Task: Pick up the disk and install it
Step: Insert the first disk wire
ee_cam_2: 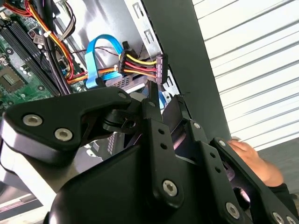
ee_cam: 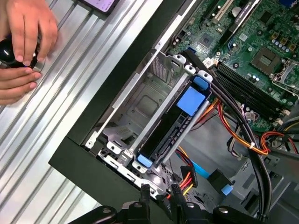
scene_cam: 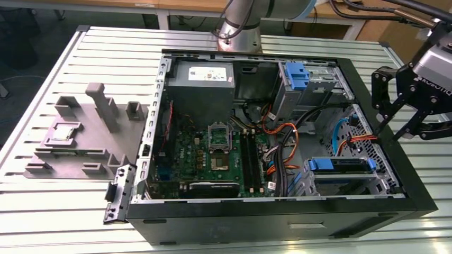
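Observation:
What I take to be the disk (scene_cam: pixel 339 164) stands on edge in a slot of the metal drive cage (scene_cam: pixel 367 182), in the case corner at the exterior view's lower right. Its blue rails and tab also show in the first wrist view, disk (ee_cam: pixel 189 103). My gripper (scene_cam: pixel 392 129) hovers above the case wall at the exterior view's right, a little beyond the cage. Its black fingers stand slightly apart with nothing between them, seen in both wrist views, gripper (ee_cam_2: pixel 166 95) and gripper (ee_cam: pixel 160 189). Below the tips hang red-yellow power leads (ee_cam_2: pixel 140 65) and a blue data cable (ee_cam_2: pixel 96 58).
The open black computer case (scene_cam: pixel 282 217) lies on a slatted metal table (scene_cam: pixel 56 211), motherboard (scene_cam: pixel 211 153) exposed. A blue bracket (scene_cam: pixel 297 75) sits in the far bay. A grey fixture (scene_cam: pixel 84 137) stands at the exterior view's left. A person's hands (ee_cam: pixel 23 42) rest beside the case.

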Action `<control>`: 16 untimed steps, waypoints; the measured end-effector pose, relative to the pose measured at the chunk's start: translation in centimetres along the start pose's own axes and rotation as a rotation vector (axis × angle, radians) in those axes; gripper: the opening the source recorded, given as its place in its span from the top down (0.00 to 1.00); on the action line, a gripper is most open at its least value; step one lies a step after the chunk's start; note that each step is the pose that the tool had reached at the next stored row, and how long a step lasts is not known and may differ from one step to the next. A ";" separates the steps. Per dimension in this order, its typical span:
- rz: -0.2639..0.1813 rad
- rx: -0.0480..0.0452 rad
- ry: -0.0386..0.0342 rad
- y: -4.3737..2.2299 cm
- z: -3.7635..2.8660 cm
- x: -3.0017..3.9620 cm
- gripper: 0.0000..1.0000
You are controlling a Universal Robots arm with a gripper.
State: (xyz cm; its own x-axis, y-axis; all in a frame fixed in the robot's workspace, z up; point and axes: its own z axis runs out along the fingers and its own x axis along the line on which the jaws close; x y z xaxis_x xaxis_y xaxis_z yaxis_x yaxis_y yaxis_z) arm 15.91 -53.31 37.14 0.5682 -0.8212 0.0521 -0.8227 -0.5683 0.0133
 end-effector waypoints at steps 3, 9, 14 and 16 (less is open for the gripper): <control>-0.012 0.0005 0.0003 -0.07 0.08 -0.05 0.69; -0.084 0.0041 0.0014 -0.16 0.35 -0.08 0.69; -0.089 0.0040 0.0020 -0.55 0.55 -0.30 0.69; -0.096 0.0046 0.0018 -0.63 0.66 -0.35 0.69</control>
State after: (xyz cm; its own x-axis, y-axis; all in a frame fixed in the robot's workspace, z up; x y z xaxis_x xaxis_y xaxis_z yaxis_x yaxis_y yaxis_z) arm 16.23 -52.70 36.46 0.6447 -0.7626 0.0527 -0.7640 -0.6450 0.0138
